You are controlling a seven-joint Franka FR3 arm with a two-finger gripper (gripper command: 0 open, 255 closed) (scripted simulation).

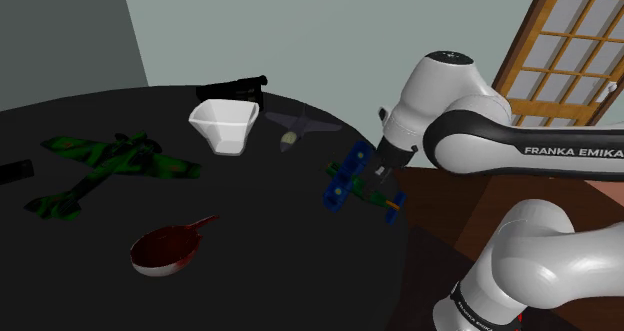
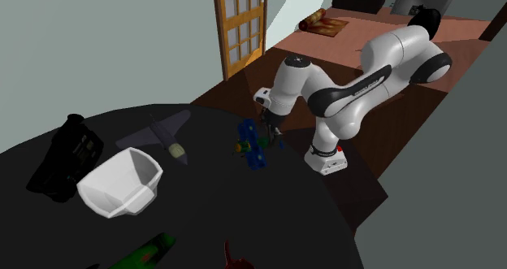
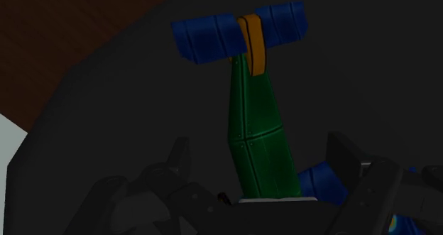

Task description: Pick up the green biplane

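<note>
Pincer (image 3: 261, 143) released, black fingers (image 3: 179, 159) straddling the fuselage of the green biplane (image 3: 257, 120) without contact. The blue-winged craft rests on the black table (image 1: 280, 269) near its rim, at 4 o'clock from the white bowl (image 1: 225, 124) in the shoulder view. Grey jet (image 1: 295, 129) at the bowl's 3 o'clock

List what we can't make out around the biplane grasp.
Wrist view: biplane wings and nose, mostly behind the gripper.
Second exterior view: green camouflage plane and red pan, cut off by the bottom edge.
Shoulder view: dark object, cut by the left edge, too dark to name.
</note>
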